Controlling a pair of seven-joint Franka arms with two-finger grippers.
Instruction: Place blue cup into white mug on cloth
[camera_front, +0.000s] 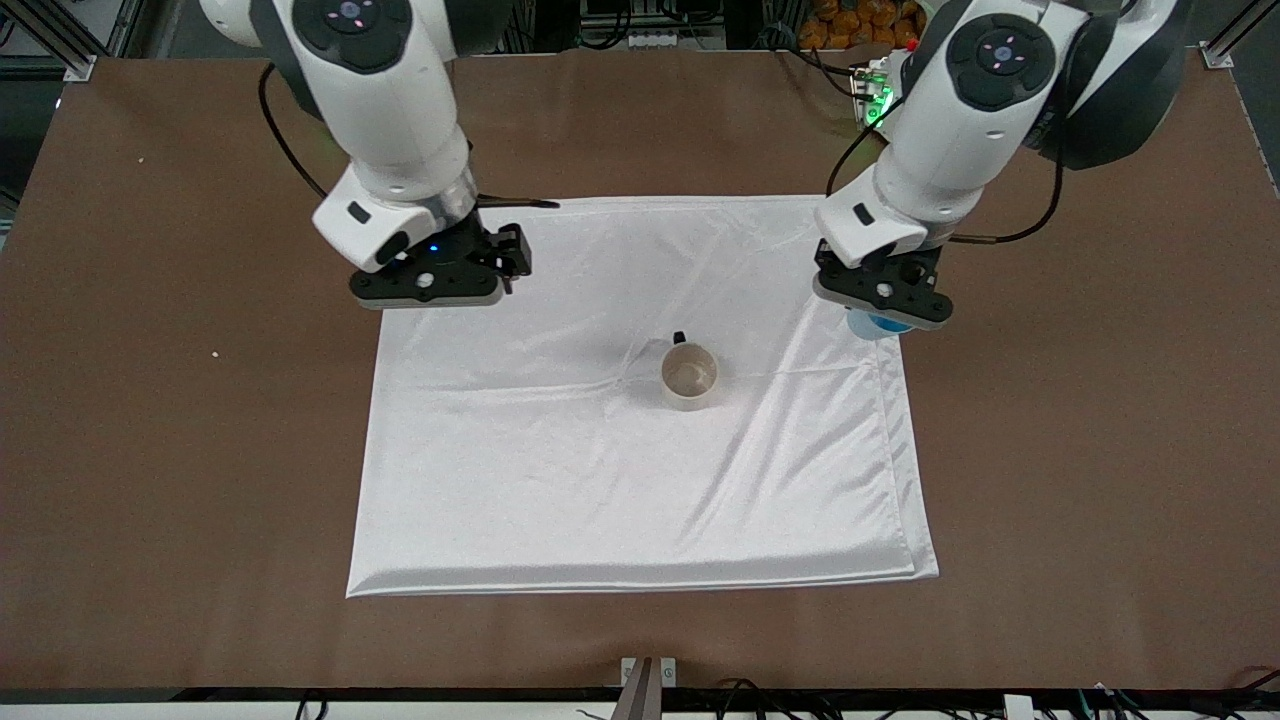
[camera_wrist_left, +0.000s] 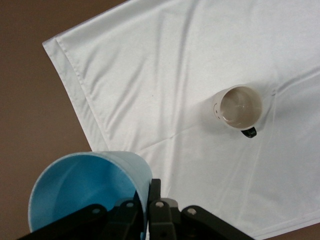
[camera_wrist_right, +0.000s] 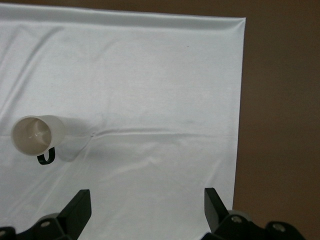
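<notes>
My left gripper (camera_front: 884, 312) is clamped on the small light-blue handleless cup (camera_wrist_left: 90, 187), up over the edge of the shiny white creased cloth (camera_front: 560, 470) at my left arm's end. The off-white ceramic mug with a black handle (camera_front: 689, 377) stands upright mid-cloth. My right gripper (camera_wrist_right: 147, 207) waits spread wide and empty over the cloth's corner.

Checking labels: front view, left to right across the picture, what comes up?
Right gripper, open, over the cloth → white mug on the cloth → left gripper shut on the blue cup, over the cloth's edge.
</notes>
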